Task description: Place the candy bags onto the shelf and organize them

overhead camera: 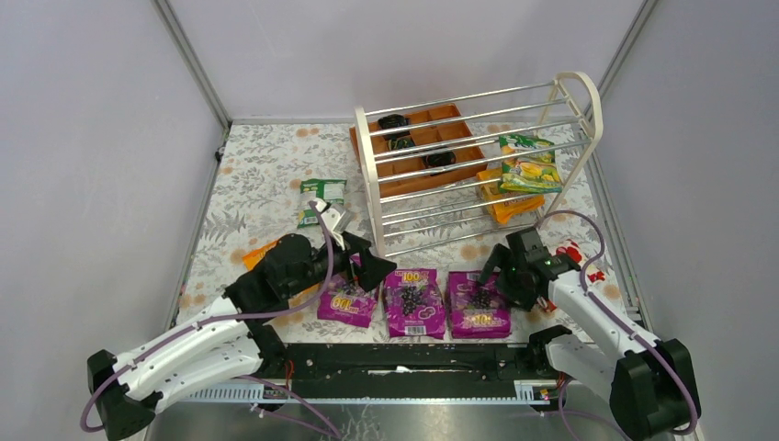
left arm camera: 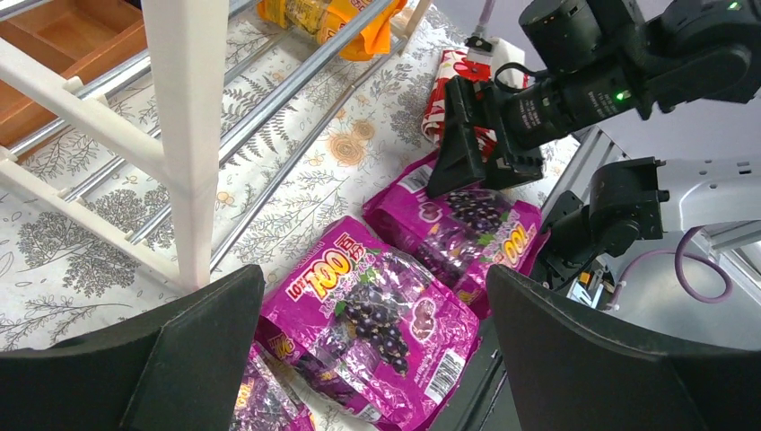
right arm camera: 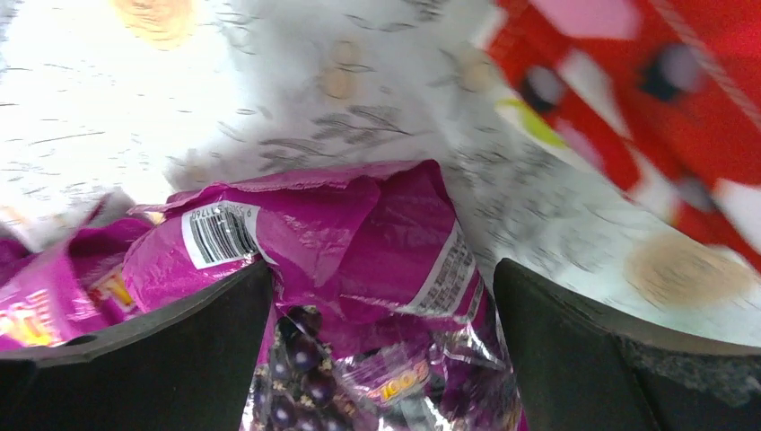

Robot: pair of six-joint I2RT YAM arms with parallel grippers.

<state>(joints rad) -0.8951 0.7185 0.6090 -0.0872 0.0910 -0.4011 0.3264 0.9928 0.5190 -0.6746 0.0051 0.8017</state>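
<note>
One flower-print bench point(overhead camera: 257, 193) is carrying everything in front of you. Toward its far right the shelf point(overhead camera: 371, 179) is standing, white end panels upright, chrome rods running between them. Behind it a brown tray point(overhead camera: 432, 118) is lying, showing through the rods, with dark items point(overhead camera: 397, 122) sitting in its compartments.

Your left hand point(overhead camera: 367, 268) is hovering with jaws spread wide, gripping nothing, over the near-left corner of the shelf and the left magenta bag point(overhead camera: 344, 303). Your right hand point(overhead camera: 496, 274) is also gaping wide and holding nothing, hanging low over the far edge of the right magenta bag point(overhead camera: 479, 314). Its wrist view is showing that bag's barcode end lying between the fingers point(right arm camera: 135, 359); you cannot tell whether they are touching it.

Three magenta bags are lying flat in a row on the bench in front of the shelf, the middle magenta bag point(overhead camera: 414, 301) just beside its neighbours. At the shelf's right end the green-yellow bag point(overhead camera: 528, 163) is resting on the rods. Lower at that same end an orange bag point(overhead camera: 505, 204) is sitting; you cannot tell whether rods or bench are carrying it. Left of the shelf the green-white bag point(overhead camera: 321, 200) is lying on the bench. A second orange bag point(overhead camera: 260, 250) is peeking out from under your left arm point(overhead camera: 202, 340). Just right of your right hand the red-and-white package point(overhead camera: 577, 253) is lying on the bench.
</note>
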